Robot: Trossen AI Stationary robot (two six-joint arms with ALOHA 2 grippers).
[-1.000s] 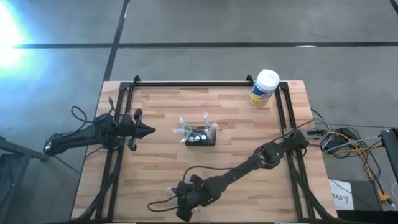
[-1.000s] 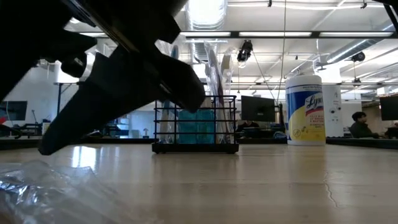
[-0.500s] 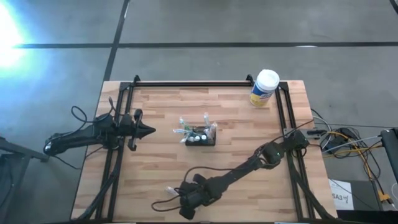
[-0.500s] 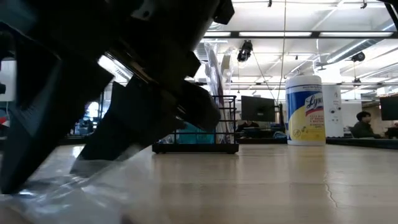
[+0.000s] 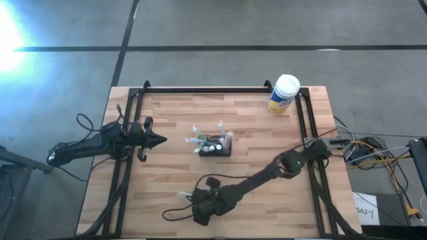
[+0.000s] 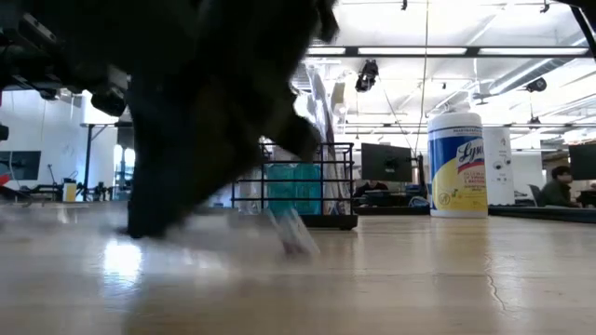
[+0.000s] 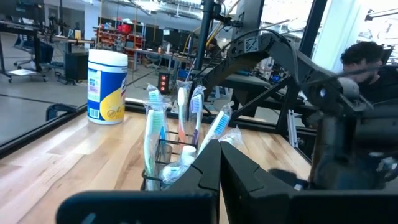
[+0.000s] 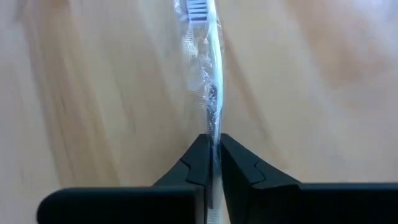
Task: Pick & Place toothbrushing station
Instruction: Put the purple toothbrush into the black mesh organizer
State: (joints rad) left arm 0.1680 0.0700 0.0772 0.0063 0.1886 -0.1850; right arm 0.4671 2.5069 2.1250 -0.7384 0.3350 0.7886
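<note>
Clear plastic wrap crinkles around a toothbrush [image 8: 210,93] pinched between the right gripper's [image 8: 211,152] closed fingers — the bristle head points away from the wrist, over the wooden table [image 5: 267,147]. In the high view the right gripper [image 5: 200,203] sits low near the table's front edge, the wrapped brush poking out beside it. The toothbrushing station [image 5: 215,147] — a small black mesh organiser — stands near the table's middle, well apart from that gripper, and already holds several toothbrushes [image 7: 180,118] upright along with small white items. The yellow wipes canister [image 5: 284,95] stands at the far right corner, untouched. The left gripper [image 5: 155,140] waits at the left side with its fingers pressed together on nothing, pointed at the station.

By my reading the task is well along: most brushes are in, this one is just grasped, and what remains is lifting it, carrying it across, and dropping it handle-down into a compartment.
</note>
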